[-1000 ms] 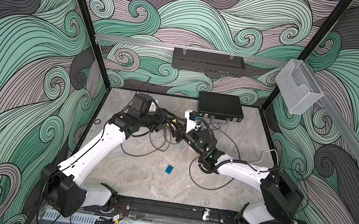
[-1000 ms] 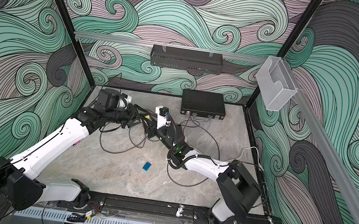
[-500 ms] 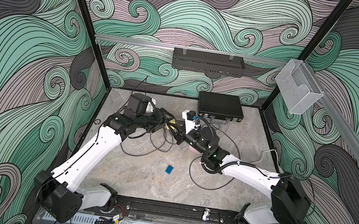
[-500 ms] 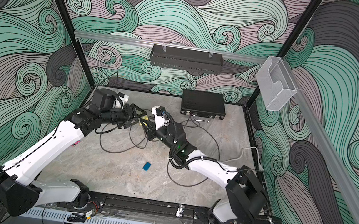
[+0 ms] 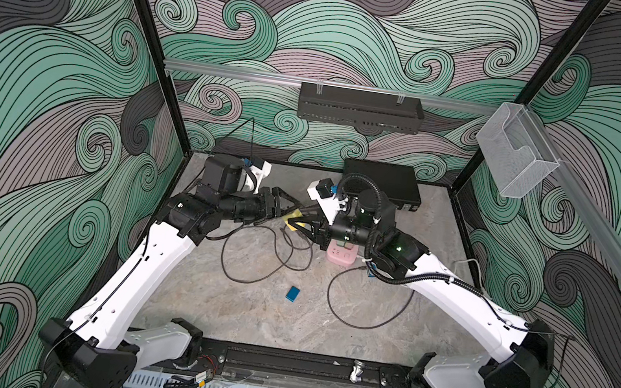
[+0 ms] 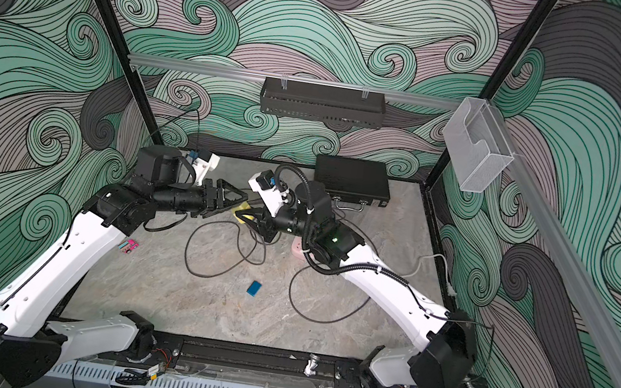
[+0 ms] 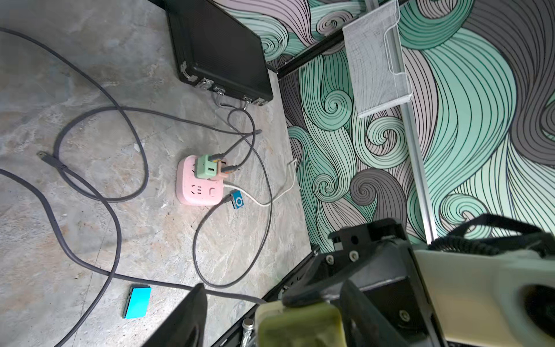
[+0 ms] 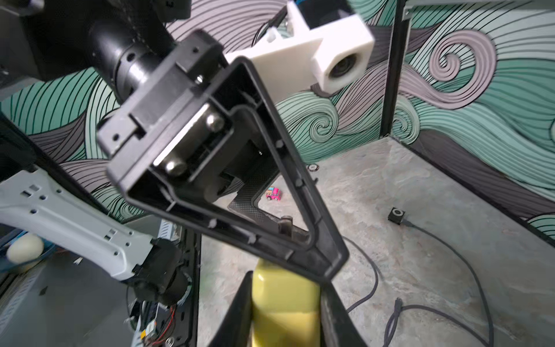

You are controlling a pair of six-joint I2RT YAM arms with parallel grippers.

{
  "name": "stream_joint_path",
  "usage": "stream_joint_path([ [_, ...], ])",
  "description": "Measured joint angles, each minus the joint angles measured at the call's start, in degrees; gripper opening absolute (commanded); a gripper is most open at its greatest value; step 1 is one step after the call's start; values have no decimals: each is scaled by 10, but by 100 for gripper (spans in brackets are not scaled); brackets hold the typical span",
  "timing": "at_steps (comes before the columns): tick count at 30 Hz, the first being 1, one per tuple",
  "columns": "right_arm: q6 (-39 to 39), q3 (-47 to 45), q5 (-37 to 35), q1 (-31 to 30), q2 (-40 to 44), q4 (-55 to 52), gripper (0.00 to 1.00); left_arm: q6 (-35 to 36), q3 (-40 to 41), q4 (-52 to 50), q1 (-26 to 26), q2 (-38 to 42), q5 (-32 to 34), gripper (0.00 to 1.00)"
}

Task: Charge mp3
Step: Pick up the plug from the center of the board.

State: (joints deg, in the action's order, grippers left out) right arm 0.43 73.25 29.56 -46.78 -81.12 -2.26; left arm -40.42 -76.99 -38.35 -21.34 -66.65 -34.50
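Since a second ago both arms have swung their lower links outward a little. The left end effector (image 5: 292, 212) has let its jaws spread, and the right one has pinched in.

Far to the left, a small pink toy car (image 6: 128, 247) lies on the surface (image 5: 242, 317) beside the left arm. The left end effector reaches toward the middle with its jaws apart. In the left wrist view a yellow block (image 8: 285, 303) sits between them, against one finger and with a clear gap to the other, so that side has no grip on it.

The right end effector (image 8: 288, 279) meets it head on, above the surface. Its two fingers are closed on the sides of the yellow block and hold it. I cannot tell what the block is.

Nearer the front rail, a flat cyan thing (image 5: 293, 293) lies alone among loops of grey cable (image 5: 247, 277).

Further right, a pink power strip (image 7: 195, 186) lies mostly under the right arm, with a green adapter (image 7: 205, 168) plugged into it. The small blue mp3 player (image 7: 238, 200) lies on the surface just beside the strip, with a grey cable running into its end.

A black case (image 5: 383, 180) sits against the back wall.
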Motion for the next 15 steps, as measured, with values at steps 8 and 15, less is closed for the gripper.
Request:
stream_joint_path([
  [8,-41,30,18,0,-21,-87,0,32,0,-32,0,0,-42,65],
  [15,-62,32,8,-1,-21,-109,0,47,2,-60,1,0,-56,64],
])
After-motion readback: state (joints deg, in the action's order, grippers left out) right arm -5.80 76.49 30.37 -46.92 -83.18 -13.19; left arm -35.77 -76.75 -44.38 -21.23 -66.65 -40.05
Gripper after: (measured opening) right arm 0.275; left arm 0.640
